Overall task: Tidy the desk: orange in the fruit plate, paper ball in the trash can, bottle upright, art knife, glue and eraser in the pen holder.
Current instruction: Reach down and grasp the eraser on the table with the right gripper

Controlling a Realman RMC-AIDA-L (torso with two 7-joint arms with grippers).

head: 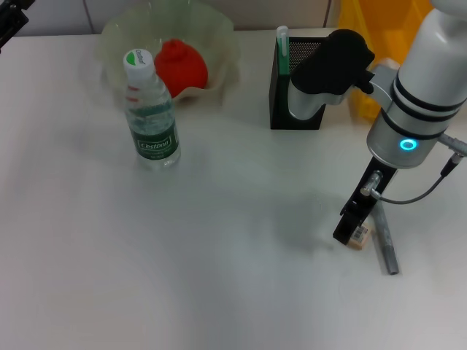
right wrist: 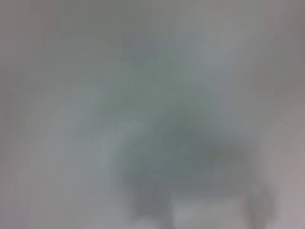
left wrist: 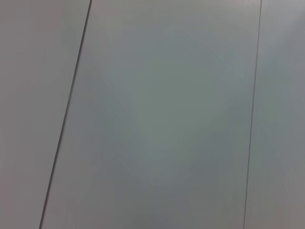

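In the head view my right gripper (head: 353,232) is down at the table on the right, its black tip touching the small beige eraser (head: 358,237). The grey art knife (head: 385,239) lies just right of it. The black mesh pen holder (head: 280,102) stands behind, with a green, white-tipped glue stick (head: 282,38) in it. The bottle (head: 151,117) stands upright at the left. The orange (head: 181,65) lies in the pale-green fruit plate (head: 117,33). The yellow trash can (head: 368,29) is at the back right. The paper ball is partly in view there, behind my right arm. My left arm (head: 10,20) is parked at the far left corner.
The right arm's white forearm with its blue light ring (head: 407,144) hangs over the table's right side, and its black elbow cover (head: 332,62) hides part of the pen holder. The left wrist view shows only grey wall panels (left wrist: 152,114).
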